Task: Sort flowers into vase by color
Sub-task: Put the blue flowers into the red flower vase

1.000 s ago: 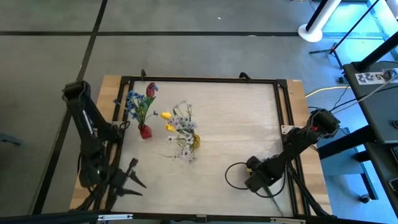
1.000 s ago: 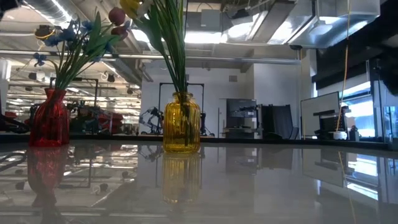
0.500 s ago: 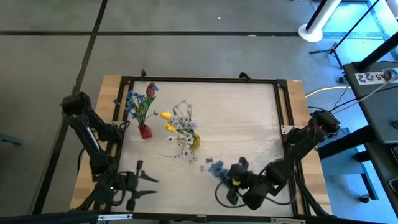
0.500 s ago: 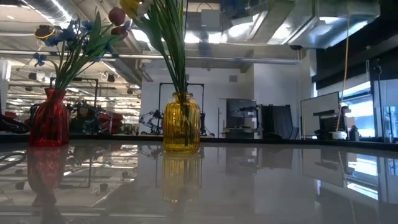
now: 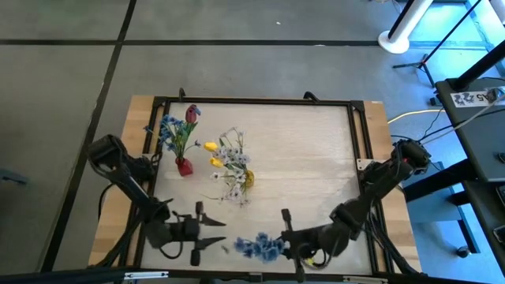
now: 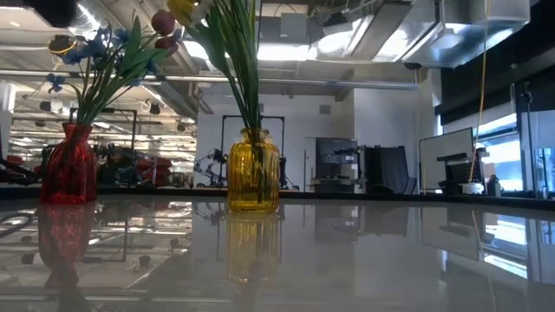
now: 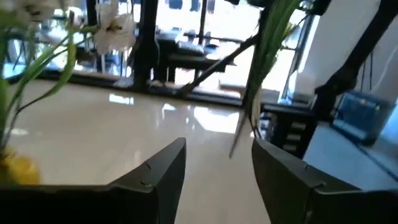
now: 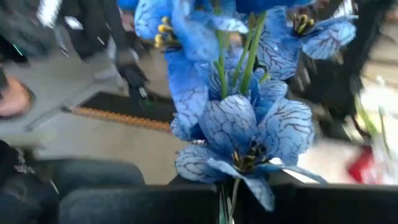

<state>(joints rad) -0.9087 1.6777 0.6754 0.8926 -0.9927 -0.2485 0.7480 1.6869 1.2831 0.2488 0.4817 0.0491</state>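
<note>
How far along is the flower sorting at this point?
Mostly done: the red vase holds blue and red stems, the yellow vase yellow and white. The right gripper holds a blue flower near the open left gripper. It is not yet in a vase.

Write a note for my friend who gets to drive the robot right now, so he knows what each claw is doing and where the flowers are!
Right gripper: at the table's near edge, shut on a bunch of blue flowers, blooms pointing toward the left arm.
Left gripper: open, holding nothing, well above the near edge, facing those blooms across a small gap.
Red vase: far left of the table, holds blue flowers and a dark red bud.
Yellow vase: mid-table, holds yellow tulips and white sprigs.
Done: most flowers are in vases.
Left: the blue bunch probably belongs in the red vase with the other blues; no loose flowers are visible on the table.
</note>
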